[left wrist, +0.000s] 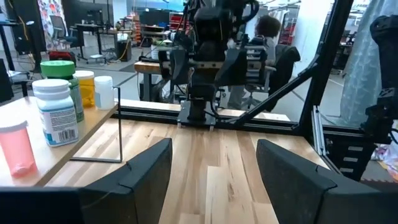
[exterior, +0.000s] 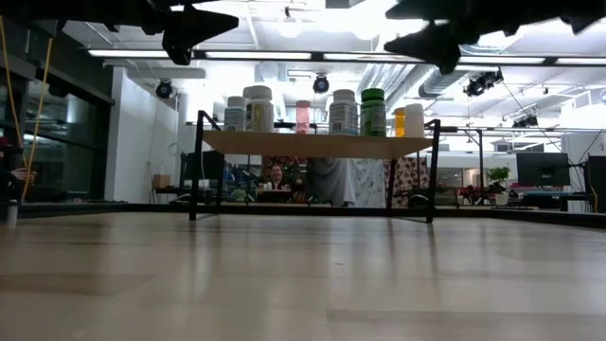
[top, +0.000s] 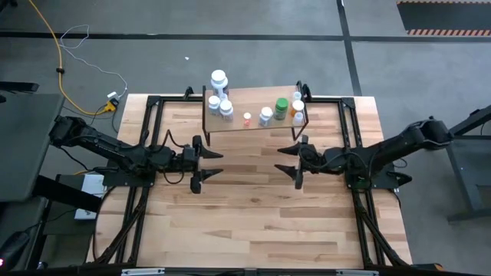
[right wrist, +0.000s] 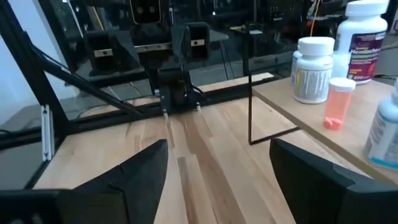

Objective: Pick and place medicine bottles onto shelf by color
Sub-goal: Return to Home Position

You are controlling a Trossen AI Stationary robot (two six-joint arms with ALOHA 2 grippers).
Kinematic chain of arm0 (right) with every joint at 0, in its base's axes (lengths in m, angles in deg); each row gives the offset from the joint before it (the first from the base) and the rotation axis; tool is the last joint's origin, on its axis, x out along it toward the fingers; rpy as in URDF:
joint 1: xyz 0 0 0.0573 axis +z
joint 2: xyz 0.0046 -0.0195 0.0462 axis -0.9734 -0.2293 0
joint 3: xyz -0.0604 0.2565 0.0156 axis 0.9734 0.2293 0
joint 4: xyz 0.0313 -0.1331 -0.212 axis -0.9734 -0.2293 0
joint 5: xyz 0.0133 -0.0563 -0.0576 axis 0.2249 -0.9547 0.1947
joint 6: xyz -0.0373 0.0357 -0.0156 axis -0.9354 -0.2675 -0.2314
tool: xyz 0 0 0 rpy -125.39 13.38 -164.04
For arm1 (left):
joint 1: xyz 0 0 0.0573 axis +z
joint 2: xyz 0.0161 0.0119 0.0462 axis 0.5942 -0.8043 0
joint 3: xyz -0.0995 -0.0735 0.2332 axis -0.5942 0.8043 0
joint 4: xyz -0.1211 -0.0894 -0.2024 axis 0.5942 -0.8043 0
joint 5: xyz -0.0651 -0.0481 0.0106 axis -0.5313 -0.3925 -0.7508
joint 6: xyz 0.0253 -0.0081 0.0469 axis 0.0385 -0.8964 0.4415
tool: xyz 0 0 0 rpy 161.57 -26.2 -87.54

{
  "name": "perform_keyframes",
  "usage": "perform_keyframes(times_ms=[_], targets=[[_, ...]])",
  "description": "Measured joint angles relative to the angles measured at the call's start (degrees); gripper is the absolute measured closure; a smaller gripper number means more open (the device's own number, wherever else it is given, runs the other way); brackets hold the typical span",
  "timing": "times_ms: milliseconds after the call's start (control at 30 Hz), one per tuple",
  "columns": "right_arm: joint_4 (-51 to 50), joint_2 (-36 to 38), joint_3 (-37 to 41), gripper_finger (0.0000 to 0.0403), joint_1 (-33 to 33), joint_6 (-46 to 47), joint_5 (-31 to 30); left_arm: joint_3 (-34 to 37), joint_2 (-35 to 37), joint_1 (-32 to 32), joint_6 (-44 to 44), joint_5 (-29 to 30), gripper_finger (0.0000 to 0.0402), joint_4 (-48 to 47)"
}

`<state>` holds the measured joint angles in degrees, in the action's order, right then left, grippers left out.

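Light-wood shelf [top: 249,98] sits at the tabletop's [top: 253,222] far edge, centred, long axis running left-right. All medicine bottles [exterior: 343,111] stand on it upright, caps up, in a rough row. Tall white bottle [top: 219,80] is at the left end with two smaller white ones just beside it. Pink bottle [top: 247,119] is near the middle. Green bottle [top: 281,107] and orange bottle [top: 298,116] are toward the right end.

Left hand [top: 219,164] and right hand [top: 278,160] face each other in front of the shelf, raised off the wood, well apart. Both have fingers spread and hold nothing; nothing lies between them.

Black rail [left wrist: 155,113] crosses the tabletop edge. Yellow cable [top: 54,46] lies on the floor. A person [left wrist: 268,28] sits in the room beyond.
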<state>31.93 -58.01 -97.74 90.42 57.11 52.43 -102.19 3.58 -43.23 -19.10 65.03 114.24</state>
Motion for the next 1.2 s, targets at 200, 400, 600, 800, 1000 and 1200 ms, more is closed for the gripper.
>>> perform_keyframes(times_ms=[200, 400, 600, 800, 1000, 1200], targets=[[3.50, 0.34, 3.56, 0.0130, -0.24, -0.19, 0.12, 0.00, -0.02, 0.06, 0.92, 1.36, 0.0176, 0.81], [4.38, 0.34, 3.62, 0.0130, -0.24, -0.19, 0.17, 0.00, 0.00, 0.06, 1.03, 1.45, 0.0176, 0.39], [5.00, 0.34, 3.62, 0.0130, -0.26, -1.42, -0.24, 0.04, 0.46, 0.06, 3.45, 2.43, 0.0182, -3.48], [4.92, 0.32, 3.62, 0.0130, -0.26, -1.24, -0.28, 6.23, 6.86, 4.83, 4.89, 1.78, 0.0277, -4.29], [4.87, 0.32, 3.62, 0.0130, -0.26, -1.24, -0.31, 14.65, 16.16, 14.19, -0.51, -9.97, 0.0389, 1.18], [4.89, 0.30, 3.62, 0.0130, -0.26, -1.24, -0.33, 18.37, 23.56, 17.33, -2.13, -10.90, 0.0399, 0.91]])
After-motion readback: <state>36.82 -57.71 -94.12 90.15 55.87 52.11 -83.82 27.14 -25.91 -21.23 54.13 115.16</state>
